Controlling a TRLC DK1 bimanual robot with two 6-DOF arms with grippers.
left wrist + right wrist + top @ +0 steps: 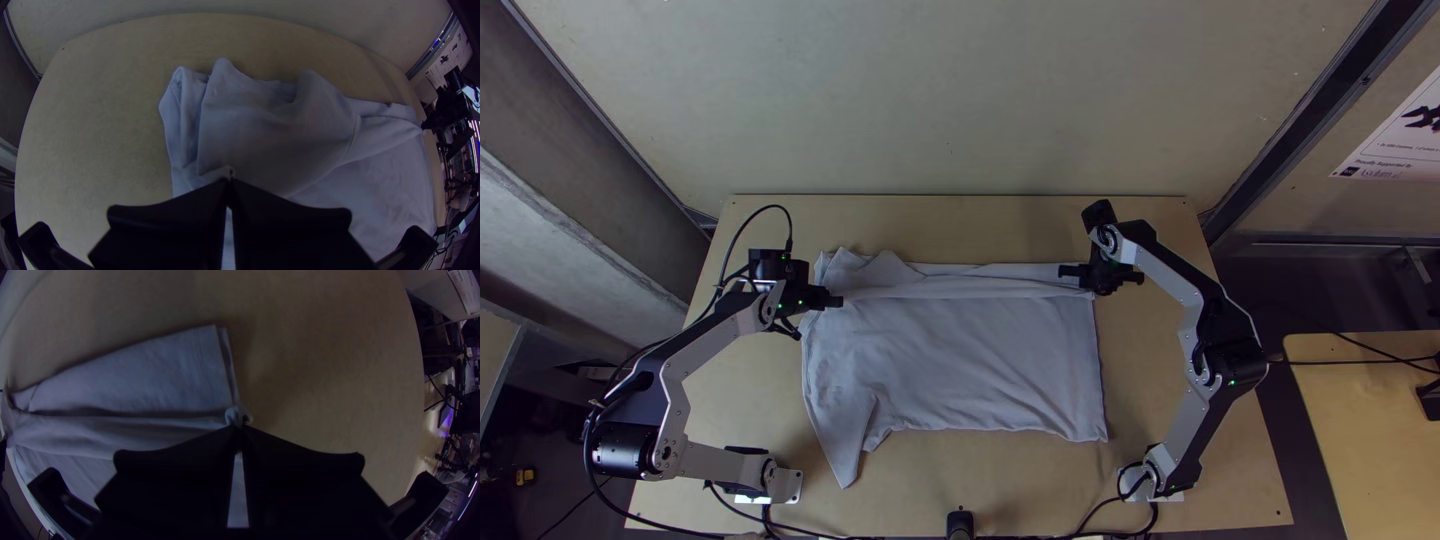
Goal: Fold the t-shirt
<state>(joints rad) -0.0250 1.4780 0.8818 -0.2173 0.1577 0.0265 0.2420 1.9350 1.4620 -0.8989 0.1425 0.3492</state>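
The shirt [980, 360] is matt cloth, rumpled in places. The table [1020, 480] is smooth, dull, pale wood. The poster [1395, 135] looks like paper, and the arms' silvery links [1172, 277] seem to be satiny metal, as far as I can tell.

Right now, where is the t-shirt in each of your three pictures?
Top view: the t-shirt lies on the table, between the arms.
Left wrist view: from the left hand, the t-shirt stretches to the right hand.
Right wrist view: the t-shirt extends from the right hand.
Shared landmark: the right hand, gripping cloth.
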